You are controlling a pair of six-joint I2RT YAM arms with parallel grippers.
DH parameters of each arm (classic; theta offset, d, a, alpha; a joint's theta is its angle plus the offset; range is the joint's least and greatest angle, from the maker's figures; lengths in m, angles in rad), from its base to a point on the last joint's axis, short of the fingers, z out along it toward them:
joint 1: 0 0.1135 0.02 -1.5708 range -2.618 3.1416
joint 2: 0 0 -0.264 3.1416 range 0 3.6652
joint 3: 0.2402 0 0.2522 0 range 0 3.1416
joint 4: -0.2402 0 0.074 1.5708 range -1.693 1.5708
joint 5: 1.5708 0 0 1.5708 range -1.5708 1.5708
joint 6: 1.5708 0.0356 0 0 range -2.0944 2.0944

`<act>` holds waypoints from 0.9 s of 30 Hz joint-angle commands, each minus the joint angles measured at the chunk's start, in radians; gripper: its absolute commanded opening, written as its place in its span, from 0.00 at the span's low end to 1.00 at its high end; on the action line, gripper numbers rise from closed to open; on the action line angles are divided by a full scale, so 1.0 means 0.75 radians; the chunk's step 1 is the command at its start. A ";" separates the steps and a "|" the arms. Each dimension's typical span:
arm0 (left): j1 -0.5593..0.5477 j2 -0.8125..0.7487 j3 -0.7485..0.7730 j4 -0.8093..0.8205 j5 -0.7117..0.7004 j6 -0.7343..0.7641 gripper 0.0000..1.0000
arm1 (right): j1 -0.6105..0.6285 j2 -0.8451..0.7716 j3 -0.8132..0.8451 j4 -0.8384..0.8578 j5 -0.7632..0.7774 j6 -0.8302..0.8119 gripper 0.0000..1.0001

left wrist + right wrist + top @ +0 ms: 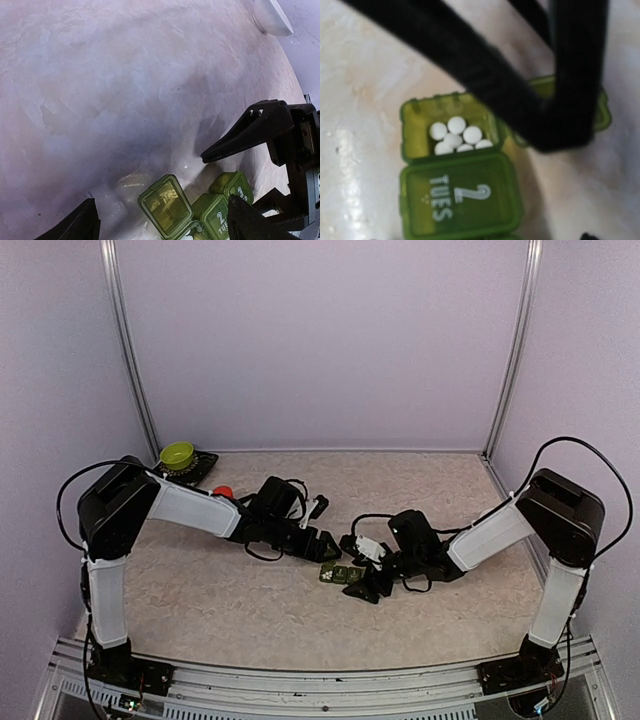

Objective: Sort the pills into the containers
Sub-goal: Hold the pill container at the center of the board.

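Standing wide with nothing between its jaws: left pincer (326,546), low over the pale beige marbled desk (250,610), just beside the far-left side of the dark green plastic strip of three joined square compartments (340,575).

Right pincer (368,585): jaws also parted, set about the strip's right end. In the left wrist view the compartment marked 3 (235,186) lies between its two black fingers (245,132); contact cannot be told.

Strip: lying flat near the middle of the desk, slightly toward the near edge, between the two pincers.
- First compartment: hinged lid (166,205) standing open; holds about six small round white pills (455,136).
- Second compartment: lid shut, marked 2 TUES (461,200) in pale letters.
- Third compartment: lid shut.

Also present:
- One yellow-green round bowl (177,454) on a black base, at the far left corner of the desk.
- One small red rounded object (222,491) close against the left arm, partly hidden.
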 commanded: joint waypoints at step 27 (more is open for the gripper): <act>0.043 0.061 -0.029 0.159 0.258 0.006 0.81 | 0.015 0.085 0.020 0.029 -0.098 -0.085 0.40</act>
